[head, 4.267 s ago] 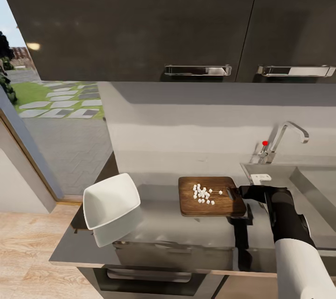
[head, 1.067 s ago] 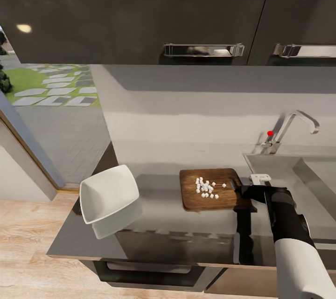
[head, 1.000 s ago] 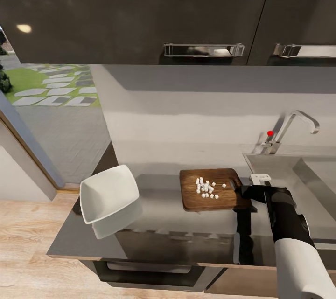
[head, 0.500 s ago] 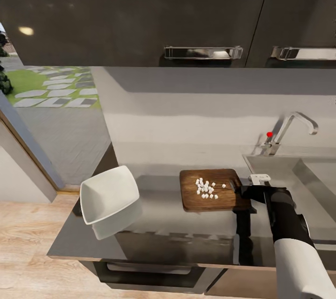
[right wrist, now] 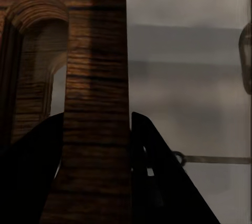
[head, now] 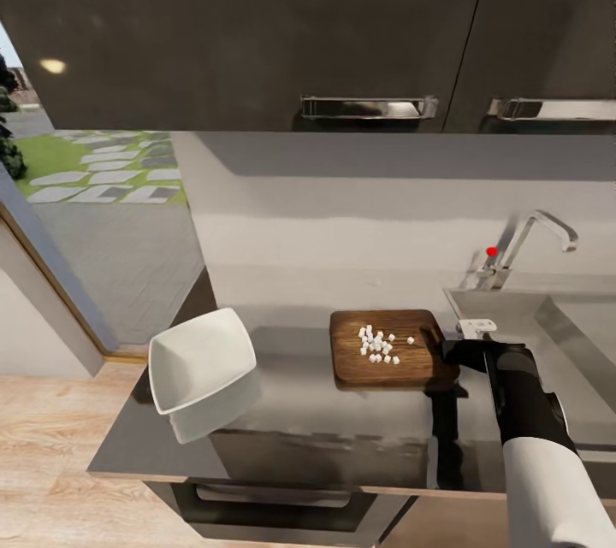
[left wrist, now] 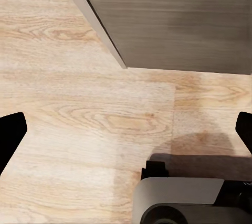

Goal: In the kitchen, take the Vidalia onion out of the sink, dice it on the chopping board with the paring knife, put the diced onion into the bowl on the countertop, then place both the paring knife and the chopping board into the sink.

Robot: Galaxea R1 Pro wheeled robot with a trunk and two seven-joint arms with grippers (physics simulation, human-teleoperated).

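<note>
1. On the chopping board [head: 389, 350] lies the Vidalia onion [head: 377, 345], now a small heap of white dice near the board's middle; the board is lifted slightly off the grey worktop [head: 299, 411], just left of the sink [head: 547, 321].
2. At the board's right end, by its slot handle, the right gripper [head: 452, 353] meets the wood; in the right wrist view its two dark fingers [right wrist: 157, 182] sit closed on either side of the board's end strip [right wrist: 97, 103] beside the slot, so it has hold of the board.
3. Well to the left, the white square bowl [head: 201, 362] sits tilted at the worktop's left end, apart from the board; its reflection shows in the glossy surface beneath it.
4. Behind the sink stands the curved chrome tap [head: 535, 240] with a red-tipped lever.
5. Above the worktop hang dark wall cabinets [head: 257, 26] with metal handles.
6. Over the wooden floor [left wrist: 84, 124] hangs the left gripper [left wrist: 126, 140]; its fingers [left wrist: 10, 135] are spread wide at opposite edges of the left wrist view and hold nothing.
</note>
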